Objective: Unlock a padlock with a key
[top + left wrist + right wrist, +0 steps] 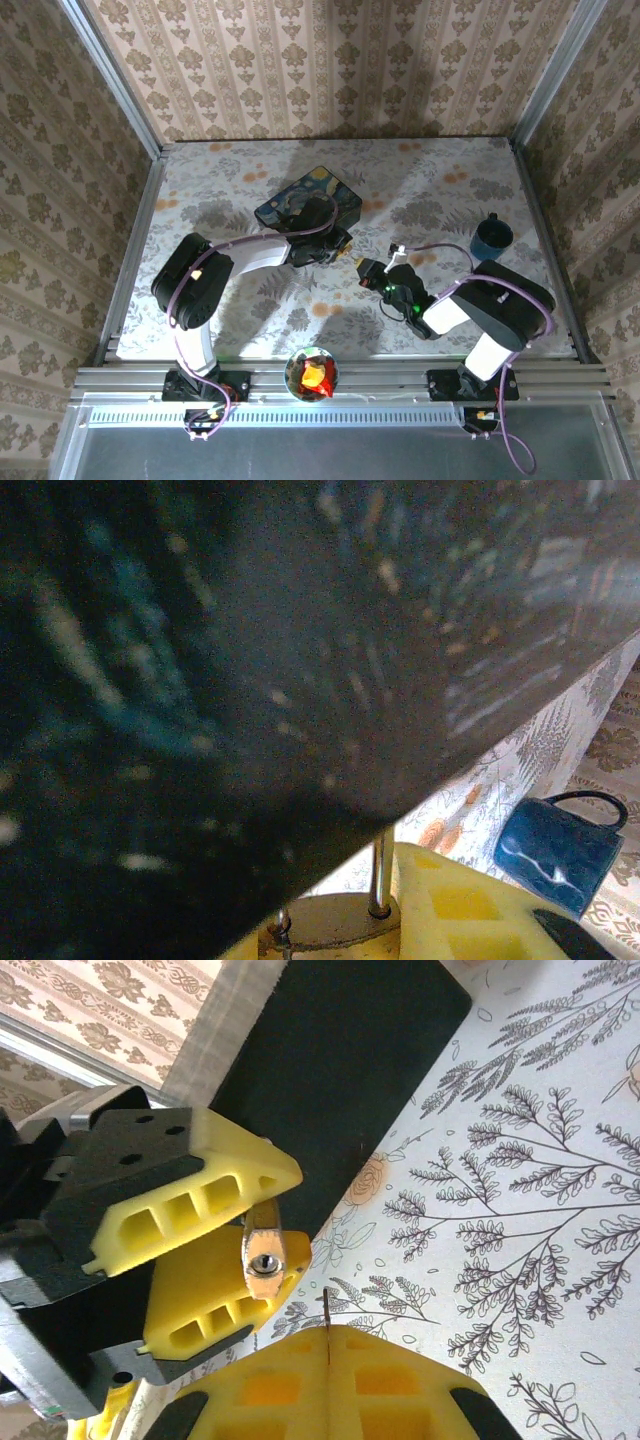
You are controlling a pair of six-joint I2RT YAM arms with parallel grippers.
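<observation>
Right end effector [328,1345]: yellow fingers pressed together on a thin dark blade, which I take for the key [327,1310] seen edge-on; only its tip stands out of the seam.
Key axis: pointing up-picture in the right wrist view, away from its fingers and toward the lock.
Padlock [264,1255]: pinched between the yellow fingers of the left end effector [280,1225], held above the table [540,1210]. Its bottom face and keyhole [264,1263] are turned toward the right wrist camera.
Deciding relation: the keyhole lies just up and to the left of the key tip, near but not touching. By my reading the blade must shift left and line up with the hole before it goes in.
Lock's long axis: from the keyhole face back to the shackle [380,875], which rises toward the box in the left wrist view.
Box [340,1070]: dark blue, close behind the padlock. It crowds the far side, not the key's path.
Cup [555,848]: dark blue, well off to the right arm's side, clear of the work.
Risk: a small lock in a light pinch may twist if the key meets it off-centre.
</observation>
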